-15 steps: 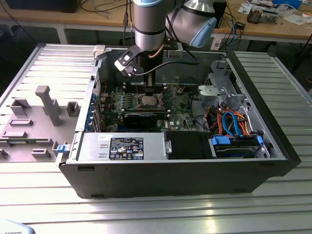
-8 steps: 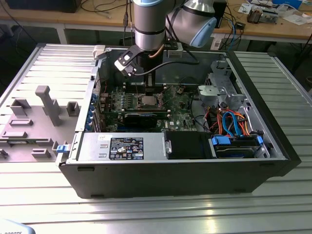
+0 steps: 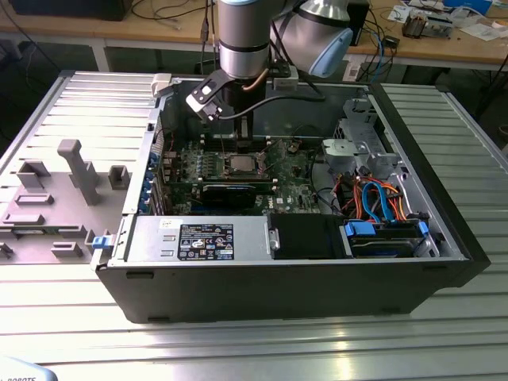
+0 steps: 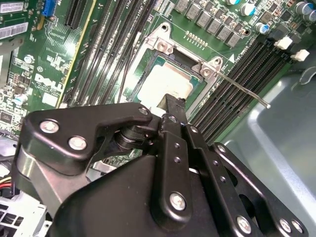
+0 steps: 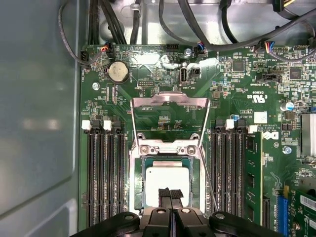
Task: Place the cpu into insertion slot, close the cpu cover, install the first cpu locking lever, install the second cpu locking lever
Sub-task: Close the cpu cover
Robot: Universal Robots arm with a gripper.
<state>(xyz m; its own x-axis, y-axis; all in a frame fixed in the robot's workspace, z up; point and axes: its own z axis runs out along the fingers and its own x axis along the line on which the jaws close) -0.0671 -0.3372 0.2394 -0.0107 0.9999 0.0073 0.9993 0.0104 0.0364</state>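
The cpu, a flat square chip with a silver-grey top, lies seated in the insertion slot on the green board; it is also seen in the second wrist view and in the exterior view. The cpu cover is a silver frame swung open, away from the chip. A thin locking lever stands raised beside the socket, its free end sticking out. My gripper hovers just over the chip's near edge, fingers shut together with nothing between them, and hangs above the socket.
Black memory slots flank the socket on both sides. The open computer case holds a power supply, a drive cage and bundled cables. A grey fixture block stands at the exterior view's left.
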